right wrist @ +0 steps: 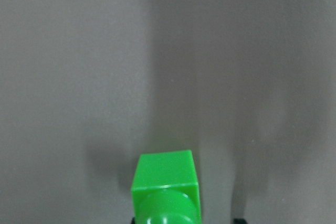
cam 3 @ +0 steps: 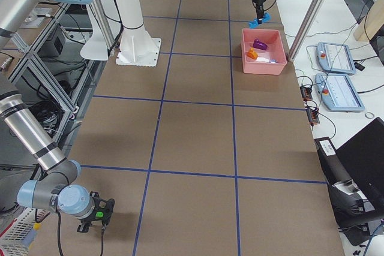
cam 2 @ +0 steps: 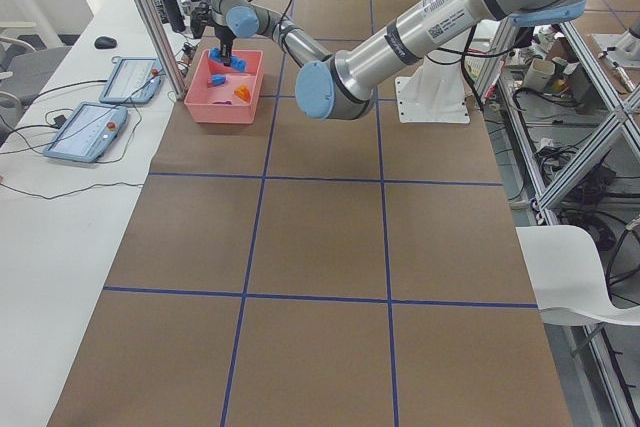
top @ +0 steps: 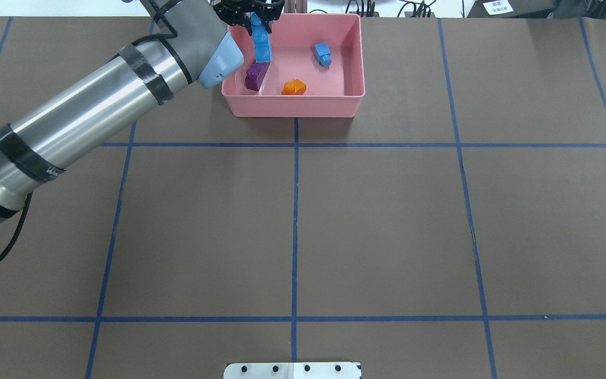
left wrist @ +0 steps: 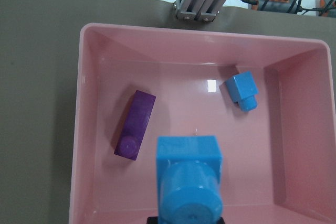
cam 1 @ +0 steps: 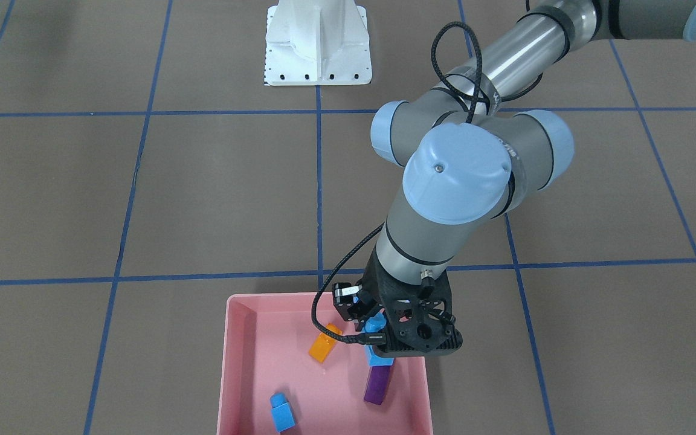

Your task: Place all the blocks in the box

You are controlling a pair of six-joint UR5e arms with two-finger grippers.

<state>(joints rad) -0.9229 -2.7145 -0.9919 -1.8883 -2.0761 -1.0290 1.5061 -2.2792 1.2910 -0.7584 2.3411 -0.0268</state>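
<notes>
While in the left gripper point(top: 254, 20), long blue block point(top: 262, 46) upright above box point(top: 292, 108).

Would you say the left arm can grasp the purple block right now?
Probably not yet: the left gripper is shut on the long blue block, though the purple block lies uncovered nearby.

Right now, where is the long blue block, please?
Overhead: the left tool holds the long blue block over the box, left side, near the purple block.
</notes>
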